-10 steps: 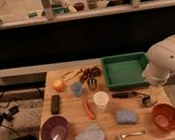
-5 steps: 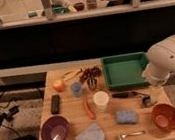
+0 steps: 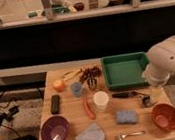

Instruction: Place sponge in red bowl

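A blue sponge [image 3: 125,116] lies on the wooden table [image 3: 72,119], near the front, right of centre. The red bowl [image 3: 166,117] stands empty at the front right corner, right of the sponge. My white arm [image 3: 171,62] reaches in from the right over the table's right edge. My gripper [image 3: 147,99] hangs high above the table. It is behind and to the right of the sponge and behind the red bowl. It is apart from both, and nothing shows in its grasp.
A green tray [image 3: 125,70] stands at the back right. A purple bowl [image 3: 55,130], grey cloth [image 3: 90,136], fork [image 3: 129,135], white cup [image 3: 101,100], blue cup [image 3: 76,89], carrot [image 3: 88,108], orange [image 3: 58,85], black remote [image 3: 55,104] and a dark utensil [image 3: 127,94] lie about.
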